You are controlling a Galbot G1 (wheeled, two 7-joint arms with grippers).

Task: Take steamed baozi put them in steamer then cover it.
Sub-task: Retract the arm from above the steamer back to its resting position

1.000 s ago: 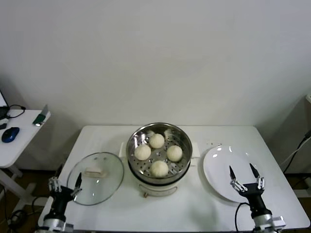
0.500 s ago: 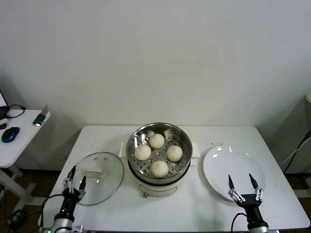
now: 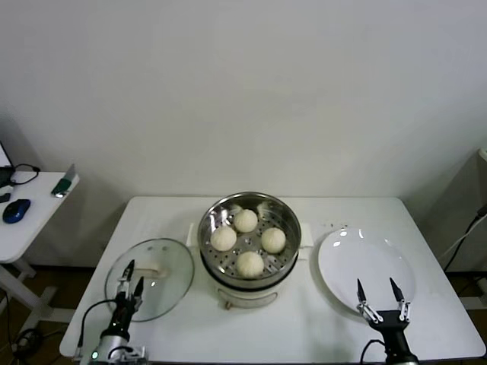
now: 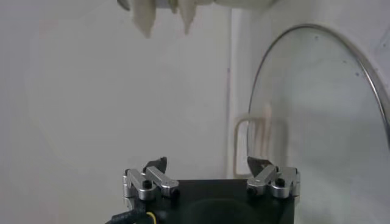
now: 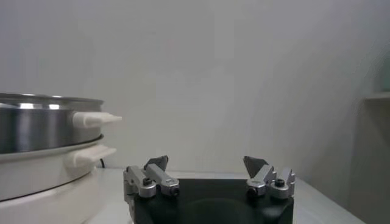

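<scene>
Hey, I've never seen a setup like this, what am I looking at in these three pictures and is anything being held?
This is a two-armed robot at a white table. The wide picture comes from a camera on its head, looking down. The other two come from cameras on its wrists, each looking out past its own metal fingers.

In the middle stands a steel steamer with four baozi inside. To its left lies the glass cover, flat on the table. To its right is a bare white plate.

The left gripper is open at the near edge of the cover; its wrist view shows the cover close up. The right gripper is open at the near edge of the plate; its wrist view shows the steamer from the side. Nothing is held.
</scene>
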